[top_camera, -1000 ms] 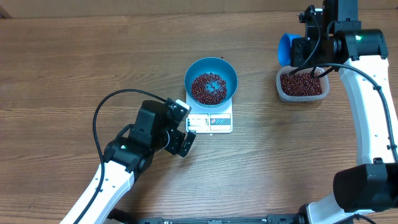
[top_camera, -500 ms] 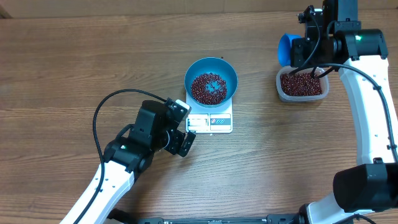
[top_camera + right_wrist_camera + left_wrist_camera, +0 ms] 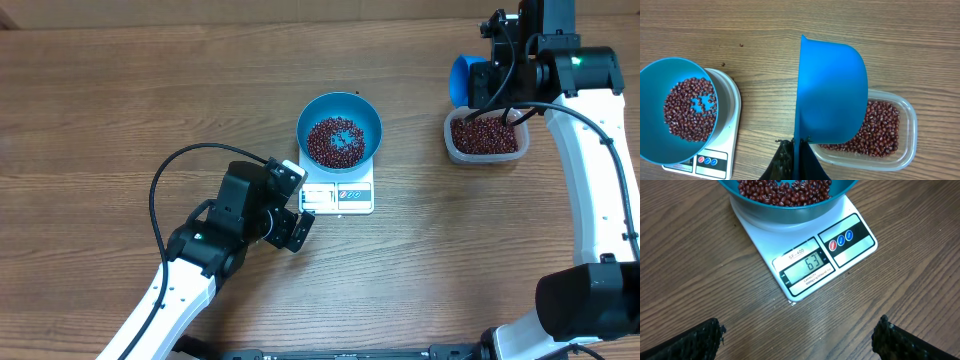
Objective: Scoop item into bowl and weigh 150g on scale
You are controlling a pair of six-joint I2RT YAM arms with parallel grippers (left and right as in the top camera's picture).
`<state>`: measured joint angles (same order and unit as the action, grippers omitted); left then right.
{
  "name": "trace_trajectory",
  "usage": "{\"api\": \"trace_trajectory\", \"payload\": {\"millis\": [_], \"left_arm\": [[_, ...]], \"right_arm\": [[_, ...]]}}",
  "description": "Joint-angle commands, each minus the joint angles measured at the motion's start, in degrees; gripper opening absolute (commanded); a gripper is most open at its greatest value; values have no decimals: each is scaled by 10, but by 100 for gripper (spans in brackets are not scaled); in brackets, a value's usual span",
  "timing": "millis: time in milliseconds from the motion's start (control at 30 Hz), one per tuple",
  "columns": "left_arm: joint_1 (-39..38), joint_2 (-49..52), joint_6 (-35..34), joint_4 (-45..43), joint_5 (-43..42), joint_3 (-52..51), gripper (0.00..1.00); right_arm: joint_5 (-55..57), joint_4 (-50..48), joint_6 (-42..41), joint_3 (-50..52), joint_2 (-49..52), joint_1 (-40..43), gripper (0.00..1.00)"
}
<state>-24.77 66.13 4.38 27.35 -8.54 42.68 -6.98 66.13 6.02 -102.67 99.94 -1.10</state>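
The blue bowl (image 3: 339,129) sits on the white scale (image 3: 338,195) mid-table, with dark red beans (image 3: 334,141) covering its bottom. More beans (image 3: 485,135) fill a clear tub (image 3: 485,153) at the right. My right gripper (image 3: 799,146) is shut on the handle of a small blue scoop (image 3: 832,90), held on edge above the tub's left end (image 3: 890,155). The bowl (image 3: 660,95) lies to its left. My left gripper (image 3: 797,336) is open over bare wood just in front of the scale's display (image 3: 806,264), nothing between its fingers.
Wooden table all around. The left arm's black cable (image 3: 170,175) loops over the table left of the scale. A few stray specks (image 3: 741,45) lie on the wood behind the scale.
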Motion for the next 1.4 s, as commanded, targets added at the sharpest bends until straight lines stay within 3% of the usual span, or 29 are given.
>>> {"api": "trace_trajectory", "payload": {"millis": [0,1367], "left_arm": [[-3,-2,-10,-2,1,-2,100],[-3,-2,-10,-2,1,-2,100]], "right_arm": [[9,0,3,1,4,2,4],[9,7,18,1,4,2,4]]}}
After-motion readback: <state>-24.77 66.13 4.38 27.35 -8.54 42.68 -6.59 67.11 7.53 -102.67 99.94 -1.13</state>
